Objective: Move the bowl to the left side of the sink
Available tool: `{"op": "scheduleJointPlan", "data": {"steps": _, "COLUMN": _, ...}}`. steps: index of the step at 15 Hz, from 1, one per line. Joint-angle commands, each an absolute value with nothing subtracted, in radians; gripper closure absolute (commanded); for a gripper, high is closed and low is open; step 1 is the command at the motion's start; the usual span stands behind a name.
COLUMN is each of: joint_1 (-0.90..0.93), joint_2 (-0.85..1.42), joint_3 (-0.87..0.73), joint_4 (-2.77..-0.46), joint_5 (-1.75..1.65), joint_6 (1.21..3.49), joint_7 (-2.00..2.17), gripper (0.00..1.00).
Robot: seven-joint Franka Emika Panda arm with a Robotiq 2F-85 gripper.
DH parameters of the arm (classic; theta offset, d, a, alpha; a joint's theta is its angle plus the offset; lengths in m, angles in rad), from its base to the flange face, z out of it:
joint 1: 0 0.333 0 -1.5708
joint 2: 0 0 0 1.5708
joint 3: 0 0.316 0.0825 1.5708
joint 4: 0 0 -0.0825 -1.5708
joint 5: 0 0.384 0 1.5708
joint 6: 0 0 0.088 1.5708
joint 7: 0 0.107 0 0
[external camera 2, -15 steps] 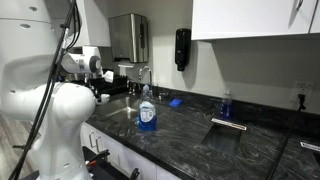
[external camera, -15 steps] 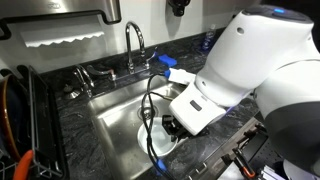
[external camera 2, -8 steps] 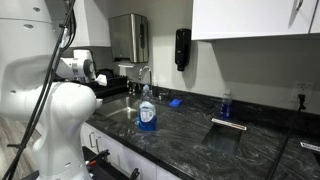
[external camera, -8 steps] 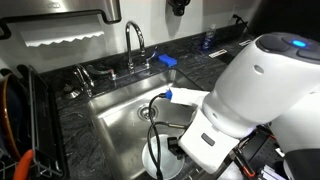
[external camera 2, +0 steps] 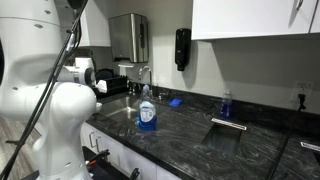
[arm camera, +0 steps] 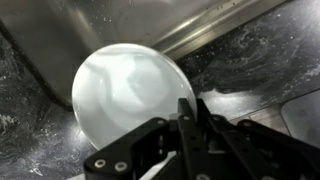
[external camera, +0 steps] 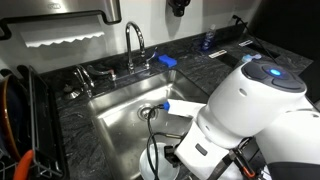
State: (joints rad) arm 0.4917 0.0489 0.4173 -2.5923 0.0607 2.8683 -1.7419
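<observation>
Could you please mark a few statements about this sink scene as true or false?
The bowl is white and empty. True.
The blue sponge lies inside the sink. False: it sits on the countertop near the tap.
The clear bottle stands upright. True.
The gripper hovers well away from the bowl. False: it pinches the bowl's rim.
</observation>
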Motion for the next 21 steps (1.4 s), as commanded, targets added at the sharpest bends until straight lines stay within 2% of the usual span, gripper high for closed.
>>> {"op": "scheduleJointPlan", "data": {"steps": 1, "joint_1": 0.494, "joint_2": 0.090, "joint_3": 0.432, "joint_4": -2.574, "joint_5": 0.098, "joint_6": 2.909, "joint_7": -1.788, "gripper": 0.98}}
{"op": "scheduleJointPlan", "data": {"steps": 21, "joint_1": 0.495, "joint_2": 0.062, "joint_3": 0.478, "joint_4": -2.568, "joint_5": 0.076, "joint_6": 2.880, "joint_7": -1.785, "gripper": 0.98}}
